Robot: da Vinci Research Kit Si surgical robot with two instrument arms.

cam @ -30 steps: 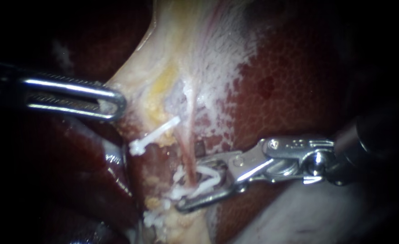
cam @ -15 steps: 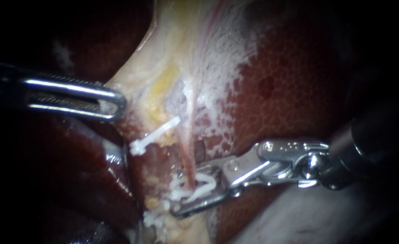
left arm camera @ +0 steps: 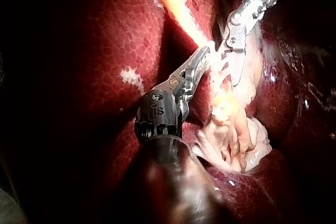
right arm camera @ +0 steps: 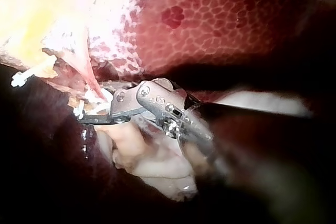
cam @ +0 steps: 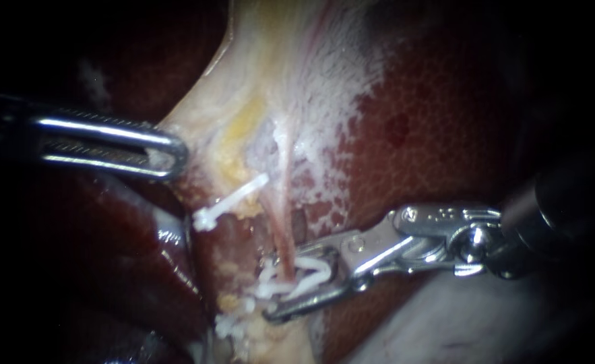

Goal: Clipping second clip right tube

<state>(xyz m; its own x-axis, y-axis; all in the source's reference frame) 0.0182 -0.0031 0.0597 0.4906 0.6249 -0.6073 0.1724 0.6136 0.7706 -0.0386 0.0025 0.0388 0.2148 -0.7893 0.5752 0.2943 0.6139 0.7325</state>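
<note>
Filling most of the endoscope view, the dark red liver (cam: 439,135) lies behind and to the right of the thin pink tube (cam: 279,219), which runs down through a wide sheet of pale tissue (cam: 263,74). My right instrument (cam: 280,282) reaches that tube from the right. Its two jaws stand a little apart, one above and one below the crossing point, and both press on a white clip (cam: 312,271) that wraps the tube between them. My left instrument (cam: 171,154) sits well to the left of the tube, its jaws closed together on the edge of the pale tissue. A slanted clip (cam: 232,201) lies just left of the tube, higher up than the gripped one, and a lower clip (cam: 232,325) shows left of the tube's bottom end.
</note>
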